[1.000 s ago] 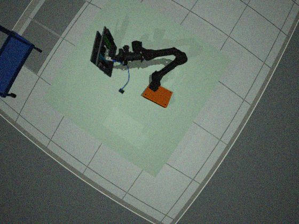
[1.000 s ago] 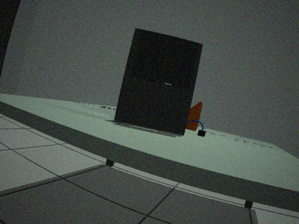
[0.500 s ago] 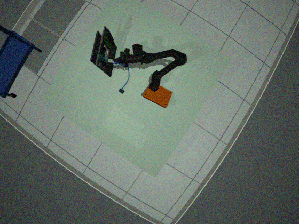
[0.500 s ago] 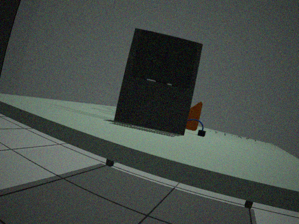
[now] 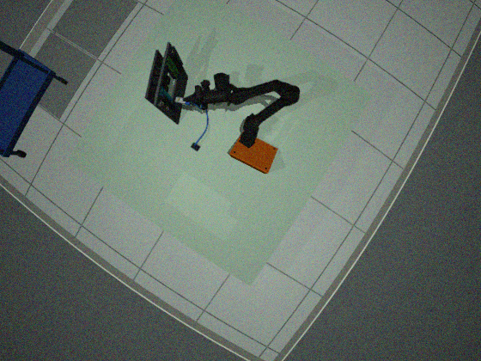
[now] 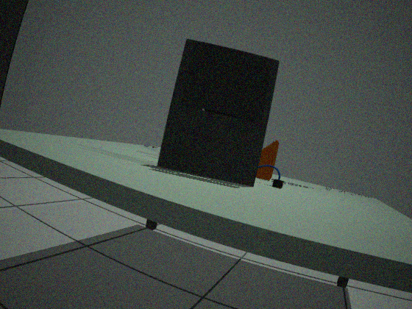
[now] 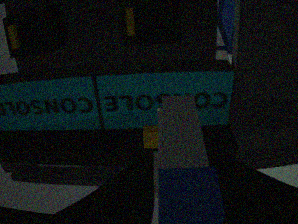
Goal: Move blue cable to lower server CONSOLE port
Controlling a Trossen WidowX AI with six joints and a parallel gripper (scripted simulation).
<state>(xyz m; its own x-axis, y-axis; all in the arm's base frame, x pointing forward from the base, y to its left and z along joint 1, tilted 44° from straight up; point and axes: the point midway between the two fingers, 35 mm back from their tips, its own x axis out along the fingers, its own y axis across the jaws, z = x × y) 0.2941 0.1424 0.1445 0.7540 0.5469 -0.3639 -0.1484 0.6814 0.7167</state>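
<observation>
One black jointed arm point(image 5: 285, 92) on one flat orange base plate point(image 5: 254, 160) has its gripper point(image 5: 185, 100) point(image 7: 180, 163) closed on the pale, boxy plug point(image 5: 179, 101) point(image 7: 182, 131) of a thin blue cable point(image 5: 208, 122) point(image 6: 274, 168), right at the dark rack point(image 5: 179, 113) point(image 6: 217, 114). Two teal CONSOLE labels point(image 7: 47, 104) show. One small black block point(image 5: 196, 146) point(image 6: 277, 183) ends the cable; one blue cart point(image 5: 19, 94) stands nearby.

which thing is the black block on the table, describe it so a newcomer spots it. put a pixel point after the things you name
Find the orange plate point(image 5: 254, 156) point(image 6: 268, 162) under the arm. The block point(image 5: 196, 146) point(image 6: 277, 183) sits beside it on the table. Unlike the big dark rack, it is tiny and ends the blue cable point(image 5: 208, 122) point(image 6: 278, 171).
</observation>
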